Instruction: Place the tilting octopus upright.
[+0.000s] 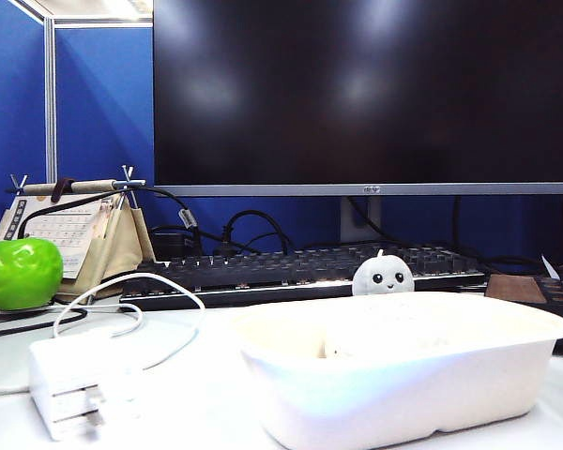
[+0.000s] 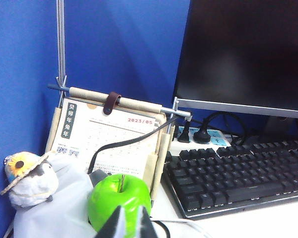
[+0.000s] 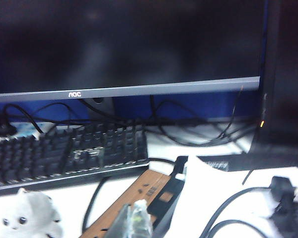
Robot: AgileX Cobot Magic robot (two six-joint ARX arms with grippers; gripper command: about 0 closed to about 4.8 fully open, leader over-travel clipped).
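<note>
The octopus (image 1: 383,275), a small pale plush with black dot eyes and a tiny smile, stands upright facing the exterior camera, between the black keyboard (image 1: 291,267) and the white tub (image 1: 544,323). The right wrist view shows the octopus (image 3: 30,218) beside the keyboard's near edge. My right gripper (image 3: 134,220) is shut with nothing in it, hovering over a wooden power strip (image 3: 139,191), well apart from the octopus. My left gripper (image 2: 131,224) hangs in front of a green apple (image 2: 120,198), its fingertips slightly apart and empty. Neither gripper shows in the exterior view.
A large dark monitor (image 1: 366,94) fills the back. A desk calendar (image 1: 70,230) and the apple (image 1: 19,272) stand at the left, with a white adapter (image 1: 75,380) and cables in front. A plush bird with a hat (image 2: 27,178) sits beside the calendar. Cables and a dark box (image 3: 283,99) lie at the right.
</note>
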